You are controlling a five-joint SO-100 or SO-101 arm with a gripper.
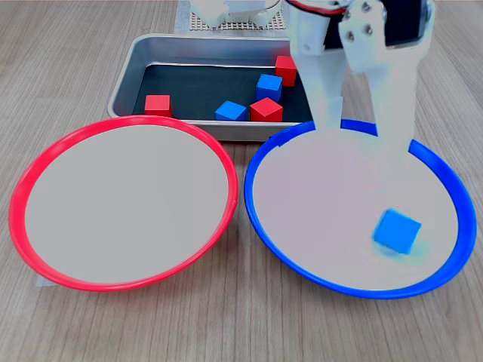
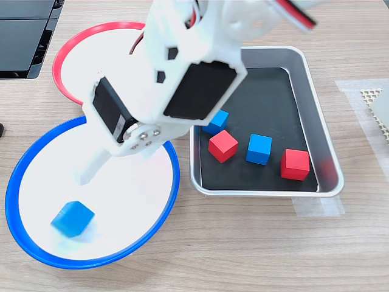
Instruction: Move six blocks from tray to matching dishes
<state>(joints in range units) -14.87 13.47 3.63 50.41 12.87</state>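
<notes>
My gripper [image 1: 362, 134] hangs open above the blue-rimmed dish [image 1: 257, 161], its white fingers [image 2: 92, 173] spread with nothing between them. A blue block [image 1: 397, 231] lies loose and slightly blurred in that dish, below the fingers and near the first exterior view's right [image 2: 72, 219]. The red-rimmed dish [image 1: 21, 190] holds nothing. In the silver tray [image 1: 124, 75] I see three red blocks [image 1: 158, 104] [image 1: 266, 109] [image 1: 286, 69] and two blue blocks [image 1: 269, 87] [image 1: 231, 111]. In the second exterior view the arm hides part of the tray [image 2: 329, 165] and part of the red-rimmed dish [image 2: 72, 44].
The dishes sit side by side in front of the tray on a wooden table. A white mesh mat [image 1: 241, 25] lies behind the tray. A black flat object [image 2: 24, 36] sits at the second exterior view's upper left. Clear tape [image 2: 317, 207] marks the table by the tray.
</notes>
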